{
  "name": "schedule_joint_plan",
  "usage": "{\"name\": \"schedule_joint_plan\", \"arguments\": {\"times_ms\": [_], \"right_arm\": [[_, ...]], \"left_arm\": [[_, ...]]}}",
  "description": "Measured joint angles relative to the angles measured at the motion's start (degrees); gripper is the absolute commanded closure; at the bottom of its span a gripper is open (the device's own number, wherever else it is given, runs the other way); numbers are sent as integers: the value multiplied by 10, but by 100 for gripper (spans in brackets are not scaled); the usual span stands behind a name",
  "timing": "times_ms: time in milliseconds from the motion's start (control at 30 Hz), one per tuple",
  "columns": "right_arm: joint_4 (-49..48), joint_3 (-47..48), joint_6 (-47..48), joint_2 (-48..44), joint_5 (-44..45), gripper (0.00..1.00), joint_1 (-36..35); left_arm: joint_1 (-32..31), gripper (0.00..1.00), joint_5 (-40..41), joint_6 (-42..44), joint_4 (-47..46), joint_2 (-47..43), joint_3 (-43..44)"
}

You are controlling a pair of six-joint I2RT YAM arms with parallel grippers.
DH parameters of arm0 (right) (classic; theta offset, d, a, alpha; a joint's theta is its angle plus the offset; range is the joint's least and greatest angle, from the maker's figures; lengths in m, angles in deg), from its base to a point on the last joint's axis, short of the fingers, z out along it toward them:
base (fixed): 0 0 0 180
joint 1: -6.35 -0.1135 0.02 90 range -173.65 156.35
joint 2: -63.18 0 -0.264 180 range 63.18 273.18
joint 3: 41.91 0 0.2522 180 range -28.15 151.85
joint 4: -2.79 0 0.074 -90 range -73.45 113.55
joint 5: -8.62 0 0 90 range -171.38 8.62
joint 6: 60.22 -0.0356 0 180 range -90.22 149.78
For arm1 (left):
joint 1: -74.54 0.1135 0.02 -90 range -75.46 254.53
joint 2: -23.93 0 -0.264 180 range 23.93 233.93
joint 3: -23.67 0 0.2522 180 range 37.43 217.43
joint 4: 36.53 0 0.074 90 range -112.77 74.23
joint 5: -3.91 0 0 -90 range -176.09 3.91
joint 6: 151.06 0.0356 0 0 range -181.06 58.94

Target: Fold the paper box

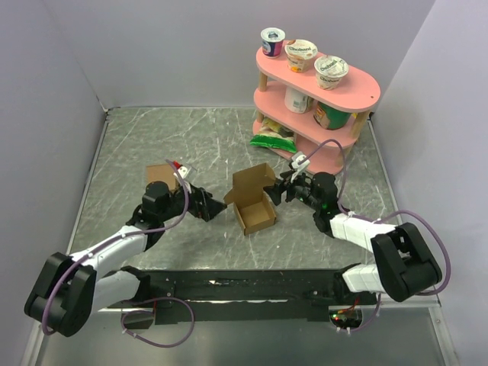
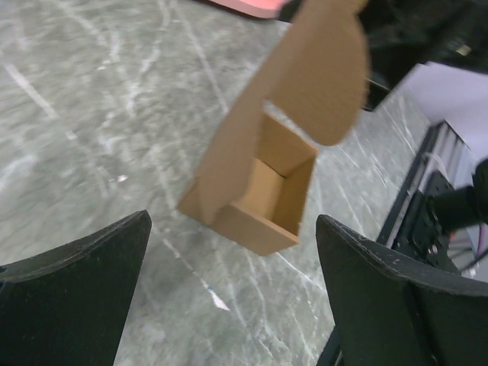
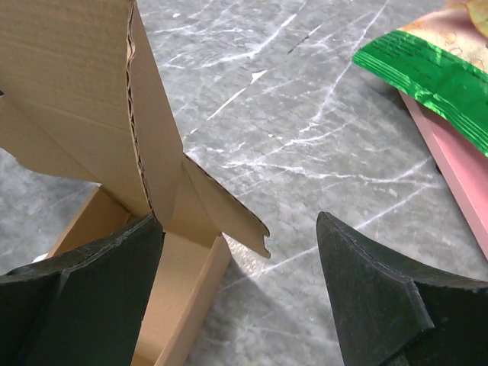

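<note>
The paper box (image 1: 254, 203) is a small open brown carton in the middle of the table, its lid flap standing up at the back. In the left wrist view the box (image 2: 263, 194) lies ahead, its rounded lid raised. My left gripper (image 1: 219, 207) is open and empty just left of the box, with the fingers (image 2: 84, 286) apart from it. My right gripper (image 1: 277, 191) is open at the box's right side. In the right wrist view the box wall and a side tab (image 3: 229, 213) lie between the spread fingers (image 3: 374, 297), and the left one is close against the wall.
A neat brown cardboard cube (image 1: 161, 176) sits behind my left arm. A pink three-tier shelf (image 1: 358, 95) with yogurt cups stands at the back right, a green packet (image 1: 273, 139) at its foot; the packet (image 3: 435, 72) shows in the right wrist view. A black strip (image 1: 252, 286) runs along the near edge.
</note>
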Motion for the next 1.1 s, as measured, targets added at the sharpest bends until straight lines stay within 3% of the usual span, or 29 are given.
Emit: {"name": "schedule_joint_plan", "arguments": {"times_ms": [233, 367, 533, 700, 1100], "right_arm": [[-50, 0, 13, 26, -15, 17, 0], [-73, 1, 15, 40, -28, 29, 1], [-74, 4, 14, 55, -40, 41, 2], [-73, 6, 14, 55, -49, 60, 2], [-61, 11, 5, 51, -58, 75, 2]], "left_arm": [[-34, 7, -13, 28, -15, 49, 10], [-50, 11, -12, 46, -12, 89, 47], [-83, 28, 11, 64, -12, 116, 82], [-104, 41, 45, 77, -3, 130, 95], [-161, 29, 203, 73, 42, 138, 107]]}}
